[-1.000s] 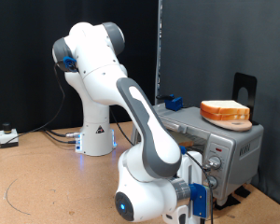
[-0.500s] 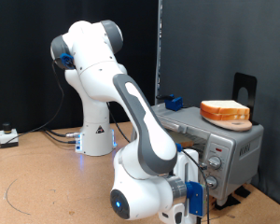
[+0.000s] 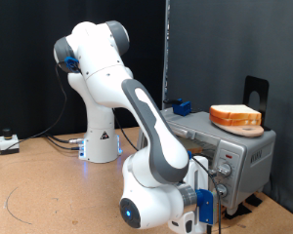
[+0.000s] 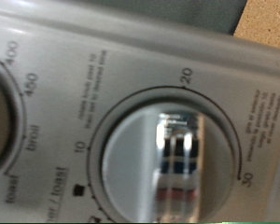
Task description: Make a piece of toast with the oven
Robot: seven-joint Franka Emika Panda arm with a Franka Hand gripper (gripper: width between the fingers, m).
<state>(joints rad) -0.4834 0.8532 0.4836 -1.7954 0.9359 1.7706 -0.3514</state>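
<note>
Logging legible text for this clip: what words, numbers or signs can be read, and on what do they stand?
All on the boxy silver toaster oven, front panel seen close in the wrist view:
"10", "20", "30" around the round silver timer knob.
"400", "450", "broil", "toast" around the neighbouring knob.
"/ toast" by a black square between the two knobs.
Small print by both knobs: too blurred.
Exterior view: nothing legible.

My arm low before the oven (image 3: 225,146) at the exterior view's right, my claw (image 3: 207,202) just beside its knobs (image 3: 226,168), bread stack (image 3: 235,116) on top, small block (image 3: 180,105) behind.
</note>
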